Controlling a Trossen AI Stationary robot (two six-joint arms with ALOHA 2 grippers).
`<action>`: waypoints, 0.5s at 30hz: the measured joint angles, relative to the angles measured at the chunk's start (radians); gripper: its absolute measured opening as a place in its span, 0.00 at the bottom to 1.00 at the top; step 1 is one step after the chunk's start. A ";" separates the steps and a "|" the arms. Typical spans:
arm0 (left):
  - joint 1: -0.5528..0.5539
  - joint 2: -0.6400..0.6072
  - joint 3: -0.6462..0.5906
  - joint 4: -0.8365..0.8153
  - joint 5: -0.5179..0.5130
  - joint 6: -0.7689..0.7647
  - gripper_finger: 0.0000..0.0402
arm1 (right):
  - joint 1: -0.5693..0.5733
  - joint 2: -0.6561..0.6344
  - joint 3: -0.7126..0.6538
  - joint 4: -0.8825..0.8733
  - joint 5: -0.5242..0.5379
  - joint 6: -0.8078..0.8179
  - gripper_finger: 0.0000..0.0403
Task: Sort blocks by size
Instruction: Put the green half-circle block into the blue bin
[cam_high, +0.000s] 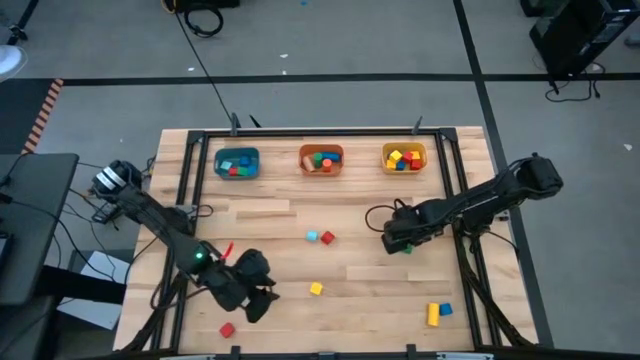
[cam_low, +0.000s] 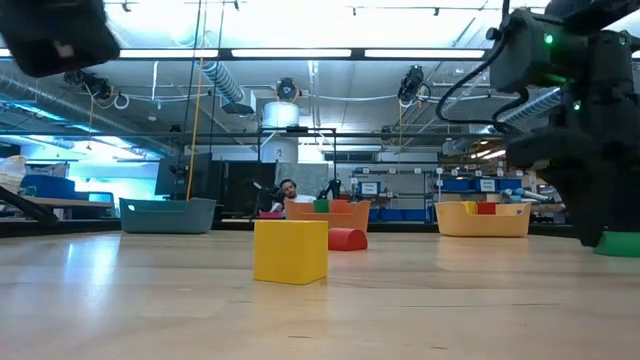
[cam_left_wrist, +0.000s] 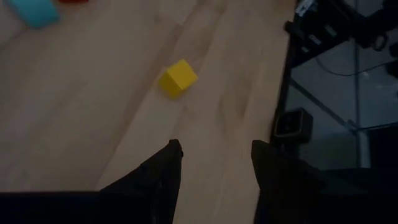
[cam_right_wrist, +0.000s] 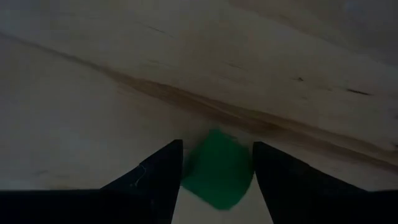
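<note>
Low down, right gripper (cam_right_wrist: 216, 163) astride green block (cam_right_wrist: 217, 169).

Wooden table (cam_high: 300, 215), 3 bins along its far edge, teal bin (cam_high: 237, 163), orange bin (cam_high: 321, 159), yellow bin (cam_high: 404, 157)

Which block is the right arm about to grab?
Find the right arm reaching in over the table. Between the tips of the right pincer sits a small green block, lying on the wood. It is the only green block outside the bins; other loose ones are yellow, red or blue.
</note>
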 joint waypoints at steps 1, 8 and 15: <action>-0.008 -0.007 -0.012 0.017 0.001 -0.002 0.50 | 0.003 0.013 0.000 0.001 -0.001 0.015 0.52; -0.065 -0.045 -0.050 0.021 0.001 -0.004 0.50 | 0.021 0.060 0.005 0.012 -0.010 0.091 0.52; -0.095 -0.062 -0.050 -0.039 -0.001 -0.008 0.50 | 0.024 -0.011 -0.002 -0.041 -0.023 0.097 0.52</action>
